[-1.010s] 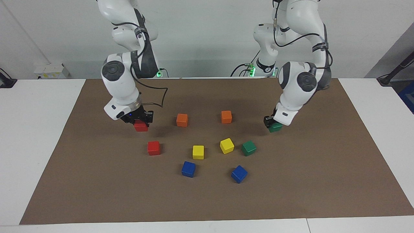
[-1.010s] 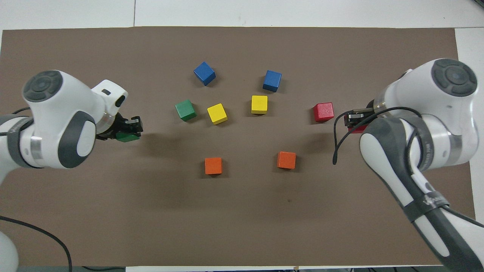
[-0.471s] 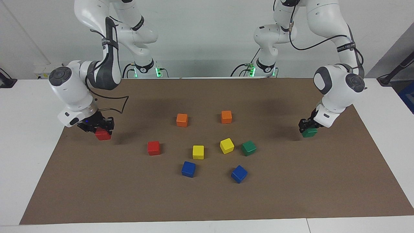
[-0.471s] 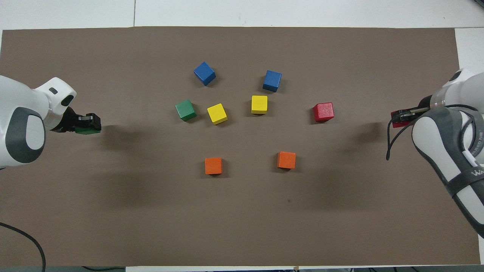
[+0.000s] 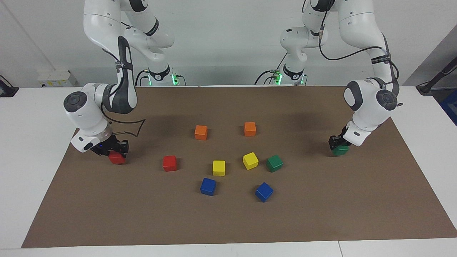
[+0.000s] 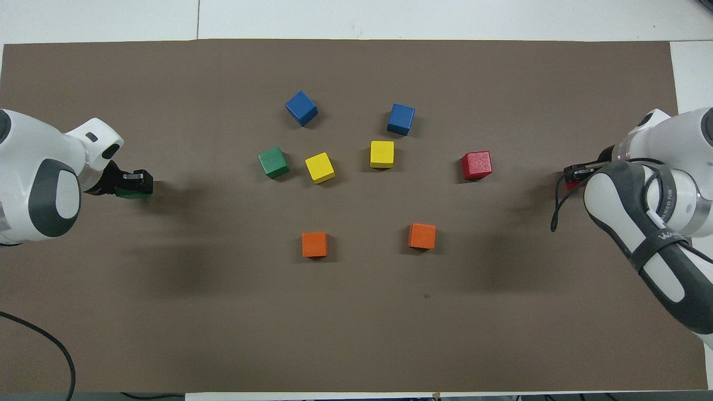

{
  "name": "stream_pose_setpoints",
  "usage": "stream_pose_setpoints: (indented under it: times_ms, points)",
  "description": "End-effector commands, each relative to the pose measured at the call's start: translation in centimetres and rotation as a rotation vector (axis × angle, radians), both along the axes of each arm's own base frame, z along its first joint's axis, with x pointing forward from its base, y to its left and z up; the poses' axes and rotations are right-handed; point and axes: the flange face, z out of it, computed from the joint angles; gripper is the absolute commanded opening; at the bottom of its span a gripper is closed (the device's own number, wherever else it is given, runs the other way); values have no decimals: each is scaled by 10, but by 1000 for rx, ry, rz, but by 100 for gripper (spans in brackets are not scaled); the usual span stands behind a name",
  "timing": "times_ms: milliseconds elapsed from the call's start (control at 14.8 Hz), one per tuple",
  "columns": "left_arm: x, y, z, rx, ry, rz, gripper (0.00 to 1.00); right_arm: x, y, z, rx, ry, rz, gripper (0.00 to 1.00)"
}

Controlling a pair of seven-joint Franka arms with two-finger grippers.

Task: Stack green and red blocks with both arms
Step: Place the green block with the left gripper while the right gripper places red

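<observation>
**A:** At the mat's two ends: left gripper (image 5: 338, 145) clamps a small matte dark green cube (image 5: 341, 150), right gripper (image 5: 113, 149) a bright red one (image 5: 117, 157).

**B:** Light, rigid blocks, I'd say; flat opposite faces suit the fingers.

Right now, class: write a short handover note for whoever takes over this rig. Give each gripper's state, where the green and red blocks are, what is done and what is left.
Left gripper: shut on a green block, low over the mat at the left arm's end.
Right gripper: shut on a red block, low over the mat at the right arm's end.
Second green block: on the mat beside a yellow block.
Second red block: alone on the mat.
Done: one block of each colour gripped.
Left: nothing stacked yet; both pairs remain to be stacked.
</observation>
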Motion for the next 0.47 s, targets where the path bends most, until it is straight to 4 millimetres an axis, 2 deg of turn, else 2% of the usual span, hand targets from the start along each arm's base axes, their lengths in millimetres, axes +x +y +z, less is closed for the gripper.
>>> stream_pose_setpoints:
  times_ms: [0,135,269,337,404]
  points:
    - [1,-1,-8,10,-8,-23,0,0,-4,-7,7,-5,1,0]
    - [1,-6,-9,6,-7,-17,0,-2,-11,-13,8,6,-9,0]
    - [-2,-6,-13,8,3,22,0,-2,-10,-15,9,12,-11,0]
    - [-4,-6,-15,8,6,22,0,-2,-9,-15,9,12,-19,61]
    - [-5,-6,-16,8,9,22,0,-2,-9,-15,10,19,-31,100]
